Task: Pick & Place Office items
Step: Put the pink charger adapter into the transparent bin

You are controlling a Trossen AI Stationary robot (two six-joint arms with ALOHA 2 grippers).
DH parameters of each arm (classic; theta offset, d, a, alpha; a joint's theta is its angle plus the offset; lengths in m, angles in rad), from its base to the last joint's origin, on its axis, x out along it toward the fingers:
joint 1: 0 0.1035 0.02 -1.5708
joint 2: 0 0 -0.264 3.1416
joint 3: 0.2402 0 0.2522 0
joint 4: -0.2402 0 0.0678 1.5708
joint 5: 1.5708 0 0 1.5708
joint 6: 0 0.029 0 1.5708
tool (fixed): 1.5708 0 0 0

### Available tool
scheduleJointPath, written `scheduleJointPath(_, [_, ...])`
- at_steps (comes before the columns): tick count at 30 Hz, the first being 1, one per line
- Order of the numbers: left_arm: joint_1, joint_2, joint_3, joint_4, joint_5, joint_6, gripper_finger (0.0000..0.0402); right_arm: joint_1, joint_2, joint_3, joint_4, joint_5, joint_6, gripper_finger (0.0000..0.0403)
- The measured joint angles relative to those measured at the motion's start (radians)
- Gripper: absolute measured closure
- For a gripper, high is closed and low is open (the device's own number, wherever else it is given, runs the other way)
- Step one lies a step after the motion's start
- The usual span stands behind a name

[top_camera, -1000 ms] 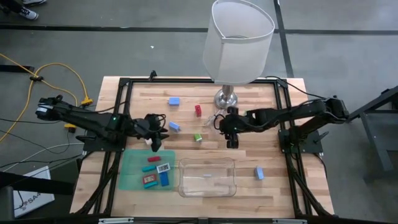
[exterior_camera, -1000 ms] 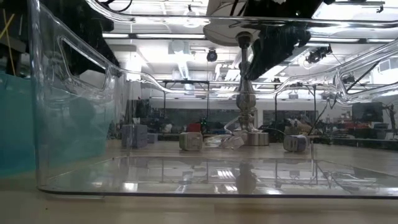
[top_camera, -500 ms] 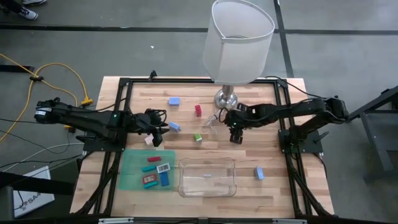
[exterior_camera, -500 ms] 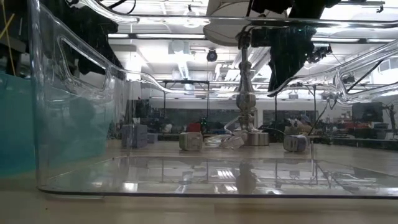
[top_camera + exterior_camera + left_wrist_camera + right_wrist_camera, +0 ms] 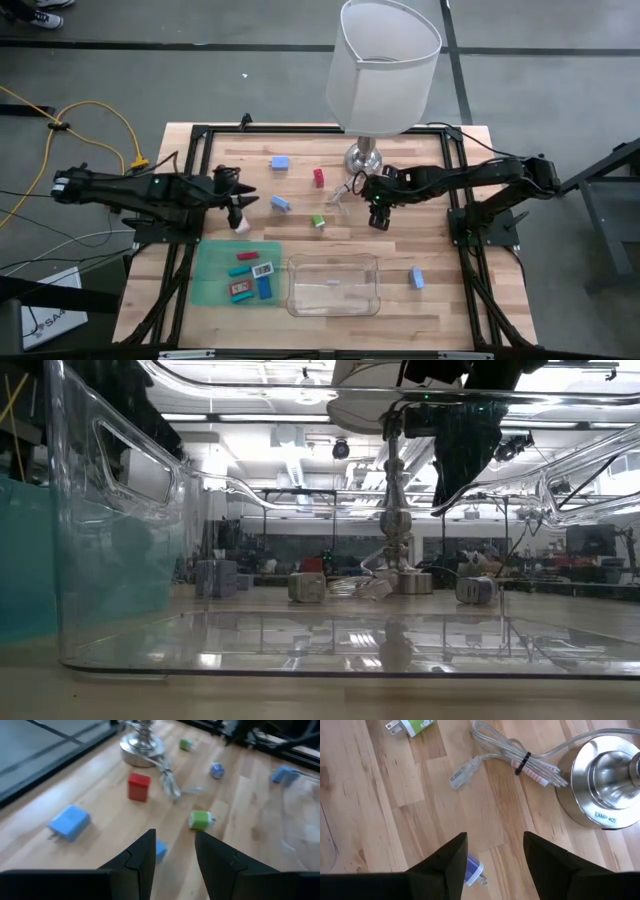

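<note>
Since your right gripper [image 5: 492, 865] hangs with empty, parted jaws over a small blue plug block [image 5: 471, 869] near the lamp base [image 5: 605, 785], pinch its rigid, light body, not the prongs; your left gripper [image 5: 172, 855], also empty, stands apart.

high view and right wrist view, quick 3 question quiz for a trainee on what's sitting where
1. True or false: the clear tray holds a red piece.
2. What colour is the piece right beside the right arm's fingers?
3. The green mat lies next to the tray on which arm's side? A left, B right.

Key: 1 false, the tray looks empty. 2 blue: the blue piece. 3 A.
</note>
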Motion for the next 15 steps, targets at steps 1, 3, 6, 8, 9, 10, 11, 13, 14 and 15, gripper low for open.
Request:
scheduleJointPath(1, [0.000,-0.007,0.000,-0.009,-0.018,0.000,0.0270,0.000,0.000,0.000,0.000,-0.002,0.000,0.0223])
scheduleJointPath(3, [0.001,-0.010,0.000,-0.019,-0.053,0.000,0.0270,0.000,0.000,0.000,-0.002,-0.004,0.006,0.0223])
scheduleJointPath(6, [0.001,0.000,0.000,-0.023,-0.066,-0.001,0.0270,0.000,0.000,0.000,-0.014,-0.005,0.028,0.0223])
scheduleJointPath(8, [0.001,0.009,0.000,-0.015,-0.067,-0.003,0.0270,0.000,0.000,0.000,-0.033,-0.005,0.038,0.0223])
scheduleJointPath(9, [0.001,0.014,-0.001,-0.010,-0.067,-0.008,0.0270,0.000,0.000,0.000,-0.046,-0.005,0.042,0.0223])
scheduleJointPath(10, [0.001,0.022,-0.001,0.004,-0.067,-0.010,0.0270,0.000,0.000,0.000,-0.060,-0.005,0.044,0.0223])
scheduleJointPath(11, [0.001,0.030,-0.001,0.023,-0.068,-0.010,0.0270,0.000,0.000,0.000,-0.076,-0.006,0.044,0.0223])
scheduleJointPath(13, [0.001,0.050,-0.001,0.044,-0.068,-0.011,0.0270,-0.002,0.000,0.000,-0.102,-0.005,0.044,0.0223])
scheduleJointPath(14, [0.002,0.061,-0.001,0.057,-0.068,-0.011,0.0270,-0.005,0.000,0.000,-0.110,-0.006,0.044,0.0223])
scheduleJointPath(15, [0.005,0.074,0.001,0.065,-0.068,-0.011,0.0270,-0.007,0.000,0.000,-0.117,-0.010,0.045,0.0223])
